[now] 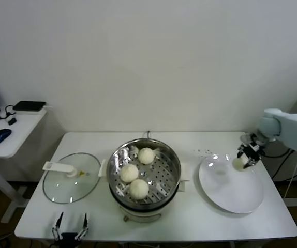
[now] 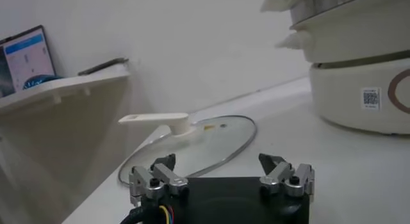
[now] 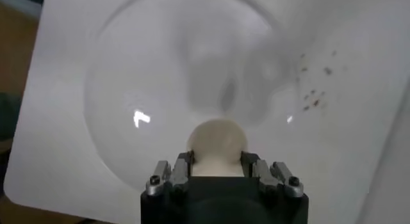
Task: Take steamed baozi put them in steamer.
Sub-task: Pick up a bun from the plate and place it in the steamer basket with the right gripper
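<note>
**Three buns in the pot, one in your right gripper**

Three smooth cream buns [image 1: 138,173] sit on the perforated steel tray of the steamer [image 1: 173,160] at mid-table. Your right gripper [image 1: 247,156] is clamped on the fourth bun [image 3: 216,144], over the far right rim of the glossy white plate [image 1: 231,194], near the table's [image 1: 190,217] right edge. The round glass lid [image 1: 71,178] lies flat just left of the pot. Your left gripper [image 1: 71,227] waits at the near edge, jaws apart
</note>
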Controlling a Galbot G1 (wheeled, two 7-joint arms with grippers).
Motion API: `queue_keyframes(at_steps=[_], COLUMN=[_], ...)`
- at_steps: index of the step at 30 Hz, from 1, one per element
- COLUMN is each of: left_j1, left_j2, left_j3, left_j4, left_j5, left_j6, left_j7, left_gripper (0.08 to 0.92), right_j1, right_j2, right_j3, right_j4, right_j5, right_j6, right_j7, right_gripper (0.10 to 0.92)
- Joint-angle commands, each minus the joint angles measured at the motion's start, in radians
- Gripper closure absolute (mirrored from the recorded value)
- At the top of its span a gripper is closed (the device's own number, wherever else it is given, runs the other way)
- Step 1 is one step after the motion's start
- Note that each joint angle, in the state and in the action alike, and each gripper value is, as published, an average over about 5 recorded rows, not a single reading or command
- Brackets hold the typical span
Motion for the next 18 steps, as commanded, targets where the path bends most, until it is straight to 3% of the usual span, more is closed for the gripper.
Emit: queue_keyframes(at_steps=[1,9,18], left_j1=[0.001,0.006,0.004], left_j2=[-0.042,-0.030,-0.024], left_j3=[0.012,0.018,0.016], left_j4=[-0.008,-0.020,-0.024], left_j5=[0.001,0.000,-0.004], left_j6=[0.004,0.008,0.012], left_j7=[0.001,0.002,0.003], left_gripper=[0.177,0.177,0.177], right_j1=[0.498,0.573,0.448], right_j2=[0.111,0.242,0.409], right_j3=[-0.288,-0.204,-0.070], right_j4=[0.396,0.534,0.510], right_j5=[0.456,0.720,0.787], right_j6=[-0.231,-0.416,-0.508], right_j7=[0.065,0.158,0.228], right_gripper=[0.497,0.498,0.472])
